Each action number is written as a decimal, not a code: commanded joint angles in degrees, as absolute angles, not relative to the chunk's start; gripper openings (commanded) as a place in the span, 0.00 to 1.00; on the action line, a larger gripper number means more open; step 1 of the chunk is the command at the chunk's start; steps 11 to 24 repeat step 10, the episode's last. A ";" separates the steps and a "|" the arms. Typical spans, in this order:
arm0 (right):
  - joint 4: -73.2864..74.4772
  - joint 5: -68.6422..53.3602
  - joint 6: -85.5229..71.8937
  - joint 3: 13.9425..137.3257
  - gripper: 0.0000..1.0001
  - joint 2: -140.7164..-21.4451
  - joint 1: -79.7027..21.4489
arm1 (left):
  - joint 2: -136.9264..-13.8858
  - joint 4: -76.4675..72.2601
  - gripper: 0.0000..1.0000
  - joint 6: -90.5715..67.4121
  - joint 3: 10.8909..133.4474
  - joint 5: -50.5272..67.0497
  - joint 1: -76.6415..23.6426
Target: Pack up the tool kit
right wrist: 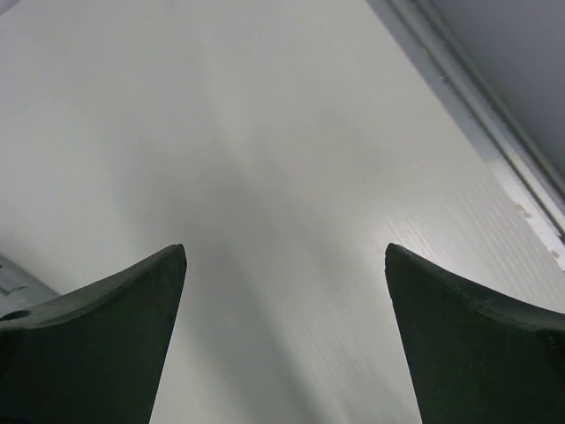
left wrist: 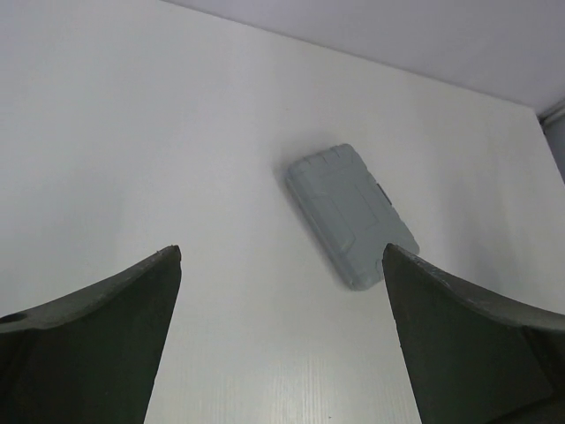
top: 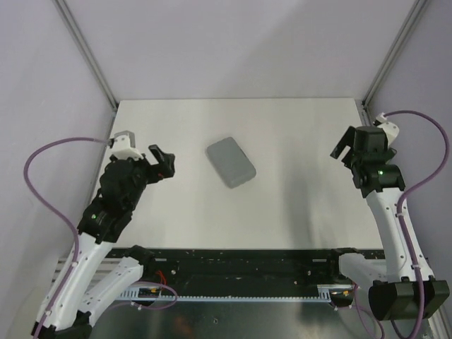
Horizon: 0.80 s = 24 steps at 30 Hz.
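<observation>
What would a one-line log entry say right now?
grey case: shut, flat on table | left gripper: open, empty | right gripper: open, empty

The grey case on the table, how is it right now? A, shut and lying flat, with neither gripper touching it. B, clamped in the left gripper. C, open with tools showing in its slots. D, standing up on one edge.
A: the grey case lies shut and flat on the table, while the left gripper and right gripper are both open and apart from it.
</observation>
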State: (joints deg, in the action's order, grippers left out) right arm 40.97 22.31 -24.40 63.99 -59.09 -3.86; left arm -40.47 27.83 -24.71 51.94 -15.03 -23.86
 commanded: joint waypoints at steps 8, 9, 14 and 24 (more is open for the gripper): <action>43.24 24.11 -25.64 63.48 0.99 -56.78 -1.47 | -39.04 33.25 0.99 -22.13 52.40 -24.68 -23.82; 43.20 23.92 -25.61 63.51 0.99 -56.87 -1.44 | -39.21 33.32 0.99 -22.18 52.52 -24.87 -23.86; 43.18 23.74 -25.55 63.53 0.99 -56.95 -1.47 | -39.42 33.40 0.99 -22.08 52.72 -24.83 -23.84; 43.18 23.74 -25.55 63.53 0.99 -56.95 -1.47 | -39.42 33.40 0.99 -22.08 52.72 -24.83 -23.84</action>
